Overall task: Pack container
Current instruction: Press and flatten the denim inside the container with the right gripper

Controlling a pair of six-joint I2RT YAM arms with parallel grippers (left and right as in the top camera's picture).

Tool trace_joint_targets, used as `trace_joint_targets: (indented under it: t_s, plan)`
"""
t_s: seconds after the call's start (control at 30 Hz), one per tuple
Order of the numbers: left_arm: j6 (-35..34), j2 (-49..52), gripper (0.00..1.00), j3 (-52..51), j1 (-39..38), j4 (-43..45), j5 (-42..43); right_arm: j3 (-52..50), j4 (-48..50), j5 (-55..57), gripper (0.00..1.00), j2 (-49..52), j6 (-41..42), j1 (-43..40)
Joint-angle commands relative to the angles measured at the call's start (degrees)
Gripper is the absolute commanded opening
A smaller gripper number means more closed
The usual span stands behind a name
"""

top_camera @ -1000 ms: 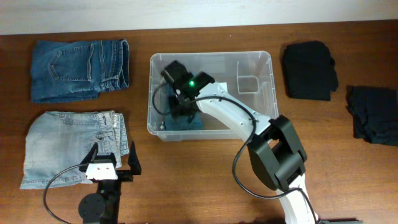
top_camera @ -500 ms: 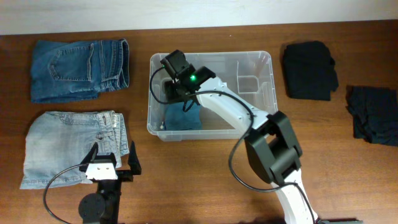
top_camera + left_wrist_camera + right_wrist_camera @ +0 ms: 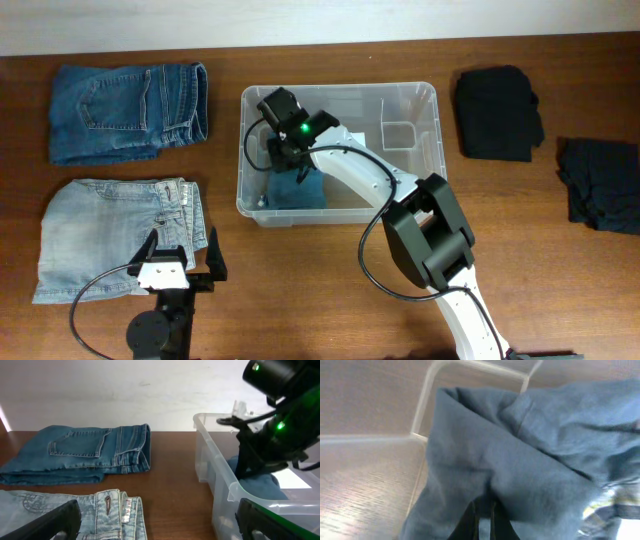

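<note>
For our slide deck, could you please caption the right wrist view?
Right tool pinches a blue garment inside the clear container.

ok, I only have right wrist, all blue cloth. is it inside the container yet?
Observer: Yes, the blue garment lies in the container, left half; right pincer shut on it.
Operator: Left arm?
Observer: Idle, left pincer open at the light jeans, right edge, holding nothing.
Operator: What's unpacked?
Observer: Also the dark jeans left of the container, and two black garments right of it.
</note>
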Motion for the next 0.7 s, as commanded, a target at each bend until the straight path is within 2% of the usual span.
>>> trace_joint_targets:
  t_s: [0.0, 0.13, 0.23, 0.37, 0.67]
  plan:
    - [0.7, -0.28, 0.99, -0.24, 0.35, -0.11, 0.59, 5.07, -4.94, 0.5, 0.04, -6.43, -1.03, -0.13]
    - [0.7, -0.28, 0.99, -0.24, 0.35, -0.11, 0.59, 8.76, -16.94, -1.77, 0.04, -8.57, -0.59, 0.2]
    - [0.7, -0.28, 0.99, -0.24, 0.35, -0.11, 0.59, 8.07, -23.54, -8.66, 0.04, -8.15, -0.63, 0.28]
    - [0.7, -0.28, 0.99, -0.24, 0.35, -0.11, 0.59, 3.04, -22.08, -10.99, 0.05, -7.56, -0.59, 1.03]
    - [0.7, -0.28, 0.99, -0.24, 0.35, -0.11, 0.59, -10.78, -9.14, -17.2, 0.05, -7.5, -0.61, 2.95]
